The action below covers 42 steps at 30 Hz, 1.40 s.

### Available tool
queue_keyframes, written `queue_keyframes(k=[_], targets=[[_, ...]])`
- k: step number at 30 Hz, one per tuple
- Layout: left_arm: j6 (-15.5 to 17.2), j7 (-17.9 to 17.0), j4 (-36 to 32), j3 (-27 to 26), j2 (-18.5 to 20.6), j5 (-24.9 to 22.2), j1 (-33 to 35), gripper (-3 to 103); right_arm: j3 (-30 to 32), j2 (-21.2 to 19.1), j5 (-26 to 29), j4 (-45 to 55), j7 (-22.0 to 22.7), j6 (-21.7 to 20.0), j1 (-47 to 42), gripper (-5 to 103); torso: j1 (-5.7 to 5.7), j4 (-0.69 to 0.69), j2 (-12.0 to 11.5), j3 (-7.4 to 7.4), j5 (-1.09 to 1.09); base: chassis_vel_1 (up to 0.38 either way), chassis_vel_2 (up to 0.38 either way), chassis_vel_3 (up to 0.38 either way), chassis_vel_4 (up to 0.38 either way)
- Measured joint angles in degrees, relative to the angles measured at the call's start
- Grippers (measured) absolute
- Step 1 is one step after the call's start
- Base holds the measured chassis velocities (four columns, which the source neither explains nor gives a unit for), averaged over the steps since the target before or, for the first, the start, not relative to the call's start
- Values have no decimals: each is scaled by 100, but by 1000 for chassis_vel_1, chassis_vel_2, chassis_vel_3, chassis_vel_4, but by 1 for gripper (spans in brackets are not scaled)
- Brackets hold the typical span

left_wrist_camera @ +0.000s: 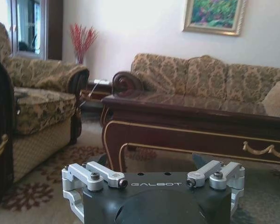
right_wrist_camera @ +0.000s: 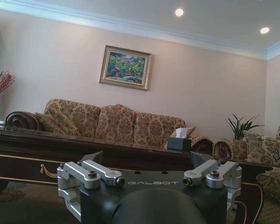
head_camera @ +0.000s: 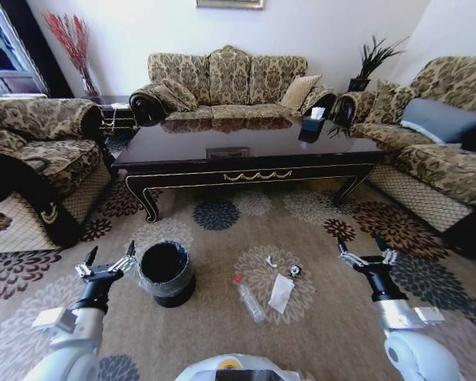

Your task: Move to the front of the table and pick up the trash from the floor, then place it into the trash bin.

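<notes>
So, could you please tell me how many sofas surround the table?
3: one sofa behind the table, one on its left, one on its right.

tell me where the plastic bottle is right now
In the head view the plastic bottle lies on the carpet, between the trash bin on its left and a white paper scrap.

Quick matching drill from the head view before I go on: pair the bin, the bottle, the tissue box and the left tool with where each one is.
1 trash bin
2 bottle
3 tissue box
4 left tool

A lying on the carpet between bin and paper scrap
B on the table's far right corner
C held open just left of the bin
D standing on the carpet before the table

Pairs: 1-D, 2-A, 3-B, 4-C
</notes>
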Motion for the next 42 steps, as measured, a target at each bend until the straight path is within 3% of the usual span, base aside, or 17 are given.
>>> queue_keyframes(k=[2,3,6,11,14,24,42], targets=[[453,-182,156,-218,275,-324,-244,100,-17,-3,-11,-23,-2,4,15,100,0,0,0,0,0,0,0,0,0],[453,-182,156,-218,275,-324,-244,100,-17,-3,-11,-23,-2,4,15,100,0,0,0,0,0,0,0,0,0],[942,-188,740,-239,807,-435,-477,100,-64,8,-60,-102,-3,24,29,100,0,1,0,0,1,0,0,0,0],[1085,-459,1393,226,962,-628,-746,100,-95,30,-109,-124,-5,32,39,100,0,0,0,0,-1,0,0,0,0],[1261,-731,1806,593,887,-1037,-1091,100,-108,55,-164,-143,5,32,24,100,0,0,-1,1,-1,0,0,0,0],[1289,-863,2536,1021,810,-1003,-1529,100,-54,222,-286,-187,36,52,-119,100,0,0,-1,0,1,0,0,0,0],[1187,-865,3241,1343,652,-837,-1834,98,13,356,-402,-156,34,127,-269,100,0,0,0,0,0,0,0,0,0]])
